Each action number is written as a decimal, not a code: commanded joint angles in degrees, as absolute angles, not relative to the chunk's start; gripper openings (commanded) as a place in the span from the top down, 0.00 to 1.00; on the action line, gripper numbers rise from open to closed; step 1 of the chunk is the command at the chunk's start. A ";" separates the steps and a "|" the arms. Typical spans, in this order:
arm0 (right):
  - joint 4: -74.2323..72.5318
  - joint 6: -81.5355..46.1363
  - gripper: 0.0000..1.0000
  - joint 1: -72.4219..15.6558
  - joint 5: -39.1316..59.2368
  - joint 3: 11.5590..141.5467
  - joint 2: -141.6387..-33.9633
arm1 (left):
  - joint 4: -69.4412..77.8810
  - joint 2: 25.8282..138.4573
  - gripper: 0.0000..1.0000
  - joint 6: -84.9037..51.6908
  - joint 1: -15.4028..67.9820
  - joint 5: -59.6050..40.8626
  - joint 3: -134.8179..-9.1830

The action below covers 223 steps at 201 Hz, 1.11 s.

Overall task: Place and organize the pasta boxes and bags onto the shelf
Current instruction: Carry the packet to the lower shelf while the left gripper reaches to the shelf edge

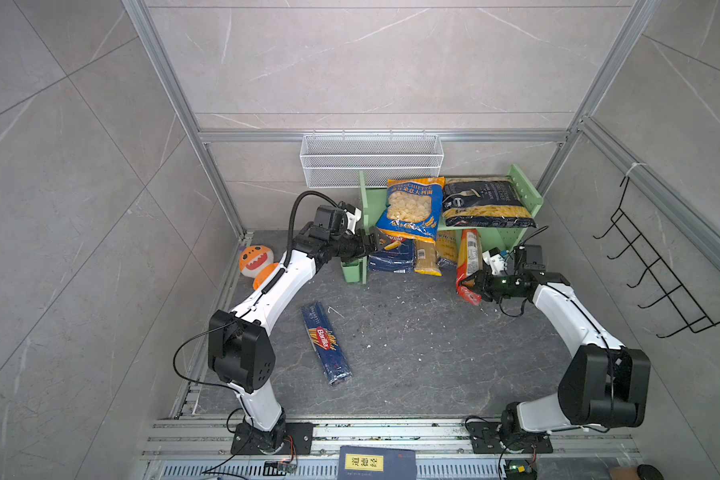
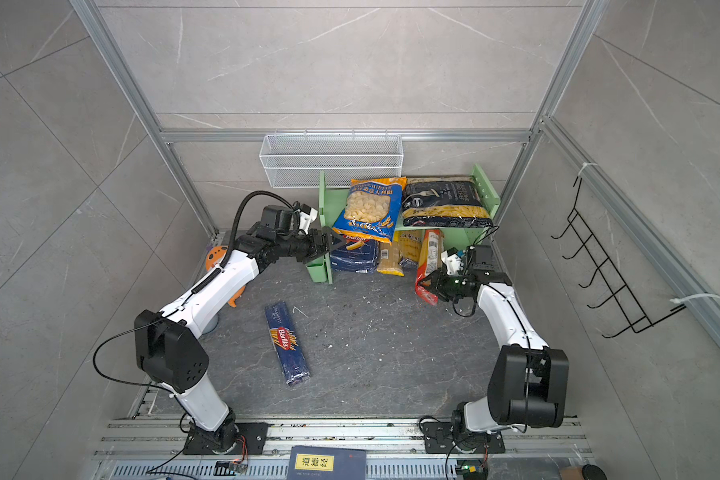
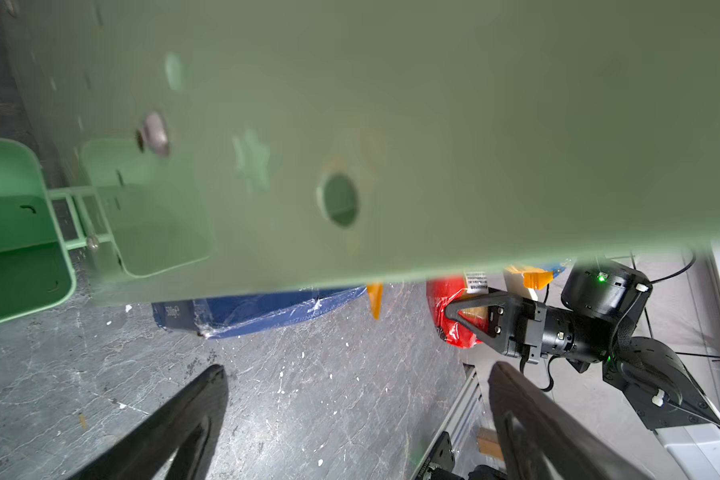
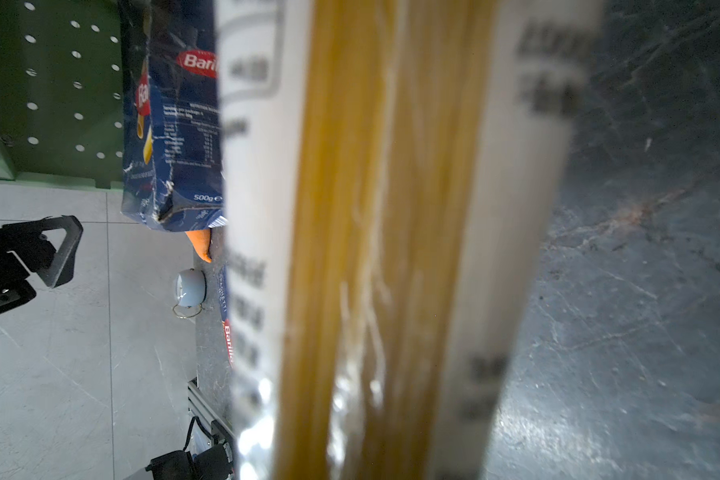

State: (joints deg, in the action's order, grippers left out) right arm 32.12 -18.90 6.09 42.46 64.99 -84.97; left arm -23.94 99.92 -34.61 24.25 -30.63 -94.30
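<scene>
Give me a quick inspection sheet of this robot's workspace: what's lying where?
Surface: dark grey stone-look tabletop, white specks; long dark blue Barilla spaghetti pack lying flat on it.
Job's things: mint-green two-tier shelf; orange-and-blue orecchiette bag and black-and-clear penne bag on the top tier; squat dark blue Barilla box and yellow spaghetti pack in the lower tier.
Clutter: orange plush toy; dark blue book with yellow label.
Grippers: left gripper open, empty, beside the shelf's side panel; right gripper shut on tilted red spaghetti pack.
Cables: black cable loop, touching no pack.
Surroundings: white wire mesh basket, black wire hook rack, grey tiled walls.
</scene>
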 commanded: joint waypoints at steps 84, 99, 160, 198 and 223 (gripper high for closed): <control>11.96 -21.88 0.88 7.49 51.16 75.21 -95.93 | -28.14 100.59 0.00 -31.91 23.01 -31.25 -99.60; 12.00 -21.80 0.88 7.80 51.79 76.63 -97.29 | -28.45 100.45 0.00 -31.90 22.94 -31.11 -99.50; 12.91 -21.10 0.86 8.23 53.01 82.75 -102.55 | -29.23 100.58 0.00 -31.73 22.59 -30.77 -100.43; 12.77 -21.42 0.86 8.35 54.03 86.91 -106.74 | -29.61 101.32 0.00 -31.94 22.57 -30.78 -101.51; 13.38 -21.37 0.85 8.31 54.49 90.01 -109.30 | -29.53 101.36 0.00 -32.25 22.54 -30.67 -101.56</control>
